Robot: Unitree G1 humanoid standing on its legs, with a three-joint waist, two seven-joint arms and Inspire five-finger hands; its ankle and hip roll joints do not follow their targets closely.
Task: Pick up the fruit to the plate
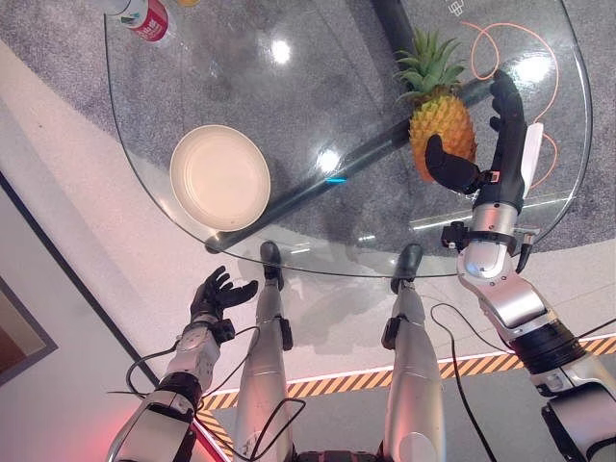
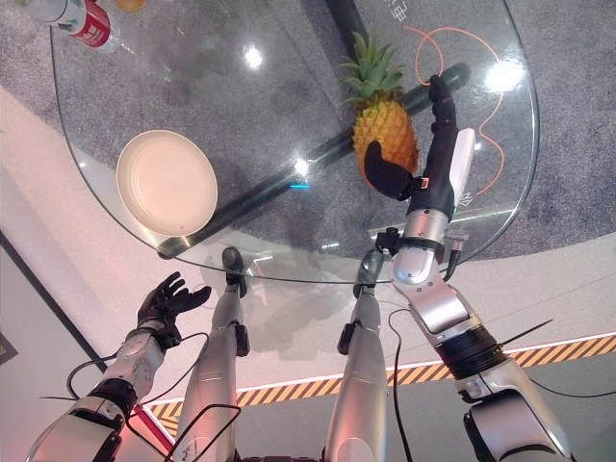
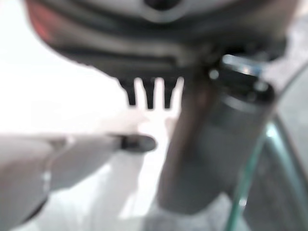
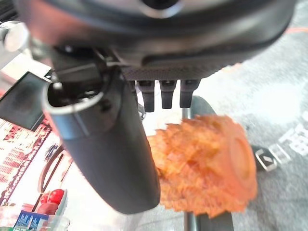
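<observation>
A pineapple (image 1: 443,130) with a green crown lies on its side on the right part of the round glass table (image 1: 318,87). My right hand (image 1: 507,154) is open beside it, with straight fingers along the fruit's right side and the thumb (image 1: 450,168) against its near side. In the right wrist view the orange fruit (image 4: 207,168) lies just past the thumb (image 4: 110,159). A cream plate (image 1: 219,177), with nothing on it, sits on the left part of the table. My left hand (image 1: 214,294) hangs open below the table's near edge.
A red-labelled bottle (image 1: 144,16) stands at the table's far left edge. A dark bar (image 1: 366,154) of the table frame runs under the glass between plate and pineapple. Orange-and-black striped tape (image 1: 481,366) marks the floor near me.
</observation>
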